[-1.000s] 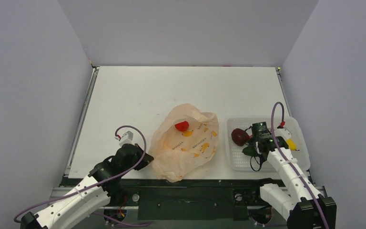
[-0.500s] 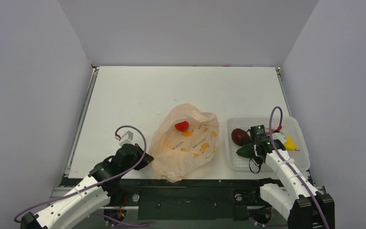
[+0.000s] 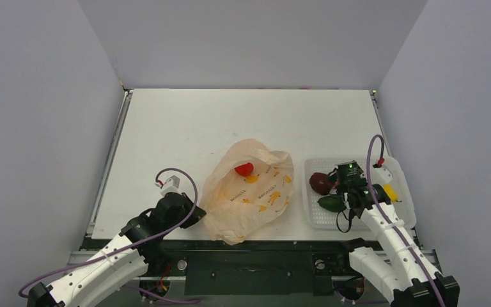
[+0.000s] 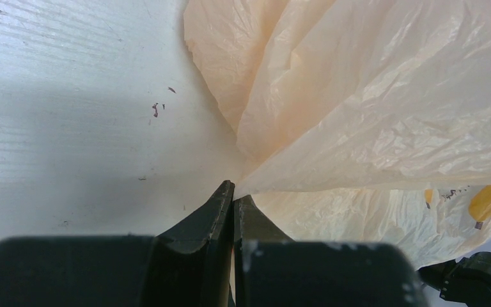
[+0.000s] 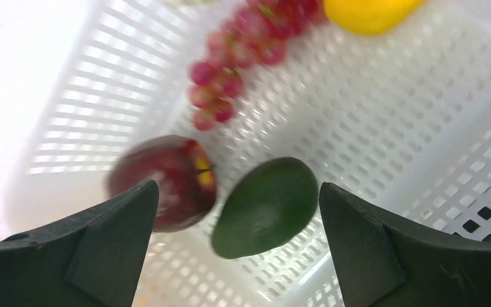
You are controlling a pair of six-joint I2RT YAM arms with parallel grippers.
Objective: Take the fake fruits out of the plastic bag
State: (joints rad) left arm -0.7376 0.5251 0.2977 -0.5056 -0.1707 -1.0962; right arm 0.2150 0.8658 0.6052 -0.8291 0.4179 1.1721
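The peach plastic bag [image 3: 250, 192] with banana prints lies at the table's front middle; a red ball [image 3: 243, 169] shows through its far part. My left gripper [image 3: 197, 215] is shut on the bag's left edge; the left wrist view shows the film [image 4: 371, 121] pinched between the closed fingers [image 4: 214, 217]. My right gripper [image 5: 238, 198] is open above the white tray [image 3: 318, 220], holding nothing. In the tray lie the dark maroon fruit [image 3: 320, 183] [image 5: 163, 181], the green avocado [image 3: 331, 203] [image 5: 267, 204], red berries [image 5: 230, 77] and a yellow piece [image 3: 391, 191] [image 5: 364, 11].
The white perforated tray's wall [image 5: 435, 211] stands at the front right near the table's edge. Grey walls enclose the table on three sides. The black rail [image 3: 249, 262] runs along the near edge between the arm bases.
The avocado has dropped from my right gripper into the tray. The right gripper has opened and lifted slightly. The left arm and bag have not moved.
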